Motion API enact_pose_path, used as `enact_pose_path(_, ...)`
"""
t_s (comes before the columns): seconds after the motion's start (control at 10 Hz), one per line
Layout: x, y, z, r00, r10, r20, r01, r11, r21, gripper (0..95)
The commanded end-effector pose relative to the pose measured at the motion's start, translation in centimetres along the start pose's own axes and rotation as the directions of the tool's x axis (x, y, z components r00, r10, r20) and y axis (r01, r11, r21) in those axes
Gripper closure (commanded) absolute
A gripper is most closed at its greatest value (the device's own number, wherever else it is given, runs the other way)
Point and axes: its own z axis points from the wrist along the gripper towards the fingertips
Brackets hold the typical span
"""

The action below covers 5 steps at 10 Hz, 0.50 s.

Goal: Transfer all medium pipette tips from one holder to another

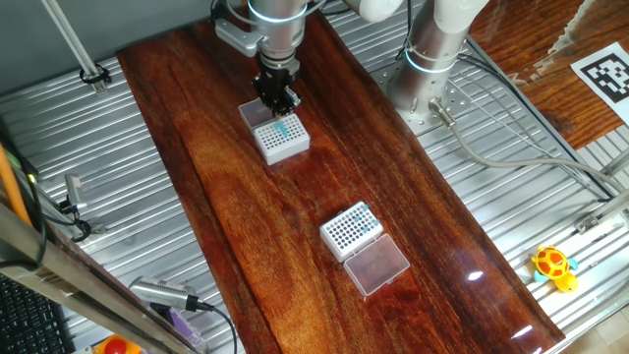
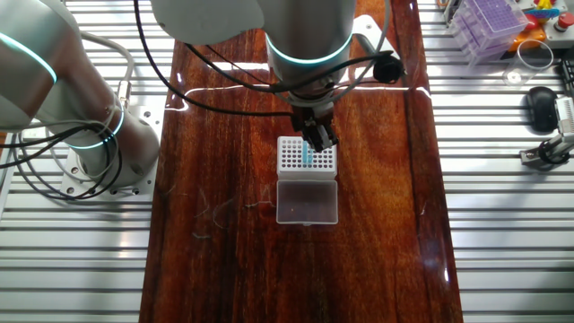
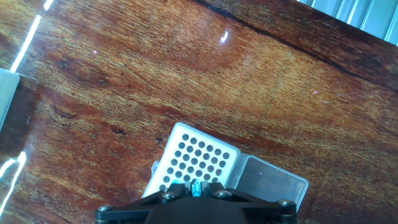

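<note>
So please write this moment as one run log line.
gripper: over far rack | teal tips: in this rack | near rack: some teal at right side | grasp: unclear

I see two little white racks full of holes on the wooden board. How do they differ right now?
The rack under the tool holds teal tips in its grid; the nearer rack also shows a few at its right side. The tool hangs right over the first rack, while nothing is above the nearer one. Both are white, with a clear lid folded open beside them, and both sit on the wooden board.

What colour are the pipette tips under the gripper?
Teal-blue pipette tips, clearest in one fixed view.
</note>
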Motion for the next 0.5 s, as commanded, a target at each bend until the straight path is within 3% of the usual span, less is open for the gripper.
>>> enact_pose_path(0.1,-0.01,0.01,0.1,1.0,-0.001,0.0,0.001,1.0,0.0,95.0)
enact_pose_path(0.5,-0.14,0.13,0.26,1.0,-0.003,0.001,0.003,1.0,0.0,95.0)
